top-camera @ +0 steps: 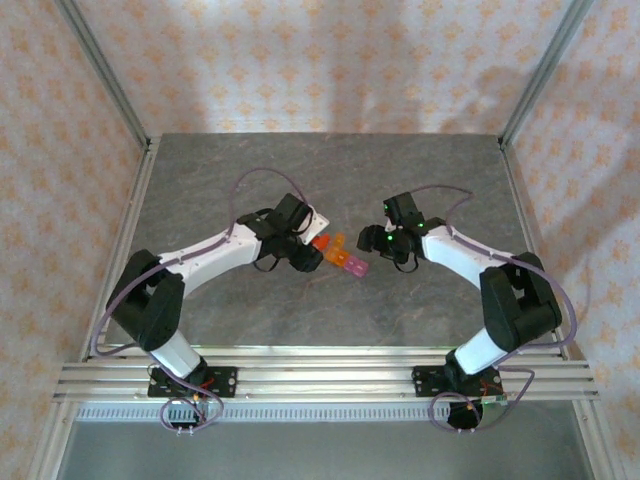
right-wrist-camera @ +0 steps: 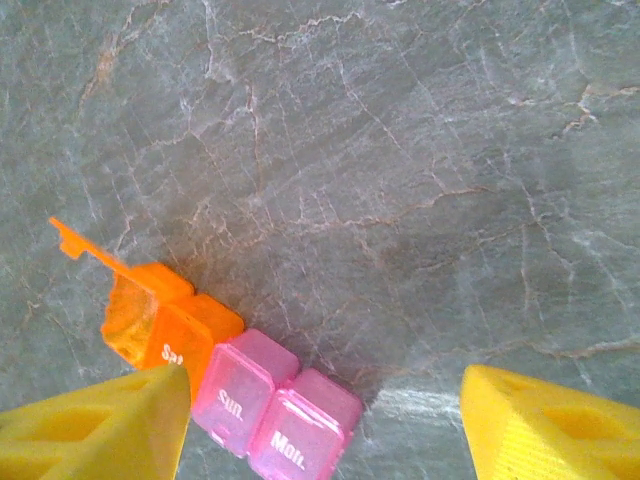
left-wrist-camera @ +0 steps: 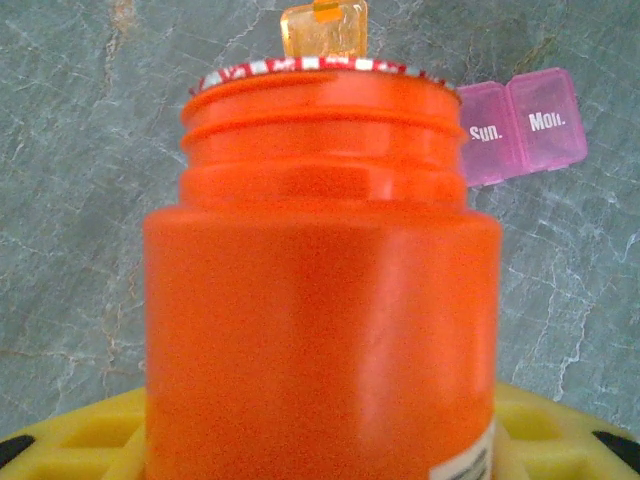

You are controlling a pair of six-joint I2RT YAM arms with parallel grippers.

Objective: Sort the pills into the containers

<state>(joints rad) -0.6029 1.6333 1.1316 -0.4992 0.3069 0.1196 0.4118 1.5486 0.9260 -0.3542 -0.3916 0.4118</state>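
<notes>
The containers (right-wrist-camera: 240,385) are a short strip of joined cells on the table. The orange end cell next to "Sat" has its lid tipped open. The pink "Sun." and "Mon." cells (right-wrist-camera: 305,435) are closed. My left gripper (top-camera: 303,252) is shut on an orange bottle (left-wrist-camera: 320,300). The bottle is tilted, and its open mouth points at the orange cell (left-wrist-camera: 322,28). My right gripper (right-wrist-camera: 325,390) is open above the strip's pink end, and its yellow fingers (right-wrist-camera: 95,425) hold nothing. The pills are hidden.
In the top view the strip (top-camera: 346,258) lies mid-table between the two grippers, with the right gripper (top-camera: 385,243) just beside it. Bare grey marbled tabletop (top-camera: 330,170) extends around them to the metal frame posts and papered walls.
</notes>
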